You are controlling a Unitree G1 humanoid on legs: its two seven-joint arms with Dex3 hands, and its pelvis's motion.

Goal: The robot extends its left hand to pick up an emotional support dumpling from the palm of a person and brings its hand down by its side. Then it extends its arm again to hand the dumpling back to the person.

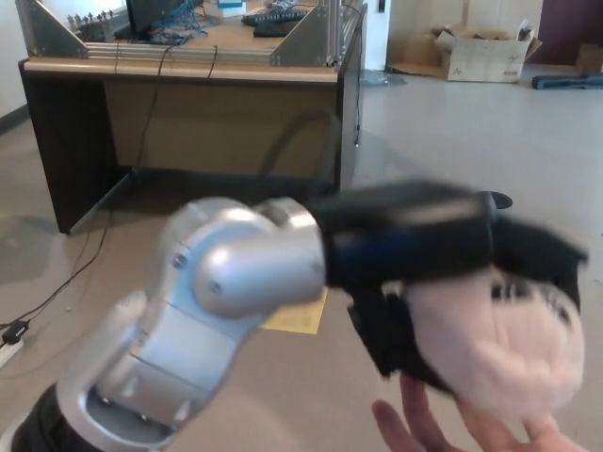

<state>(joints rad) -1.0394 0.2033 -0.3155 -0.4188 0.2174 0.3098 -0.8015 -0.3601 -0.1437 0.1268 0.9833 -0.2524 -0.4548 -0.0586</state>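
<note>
My left arm reaches in from the lower left, blurred by motion. Its black hand point(443, 254) is closed around the pale pink plush dumpling point(495, 344), which has small dark face marks on top. A person's open palm and fingers point(424, 428) lie just below the dumpling at the bottom right. Whether the dumpling touches the palm I cannot tell. My right hand does not show.
A wooden desk point(188, 71) with dark side panels, metal frames and cables stands at the back left. A yellow sheet point(301, 318) lies on the grey floor behind my arm. A cardboard box point(485, 52) sits far back right. Cables trail on the floor at left.
</note>
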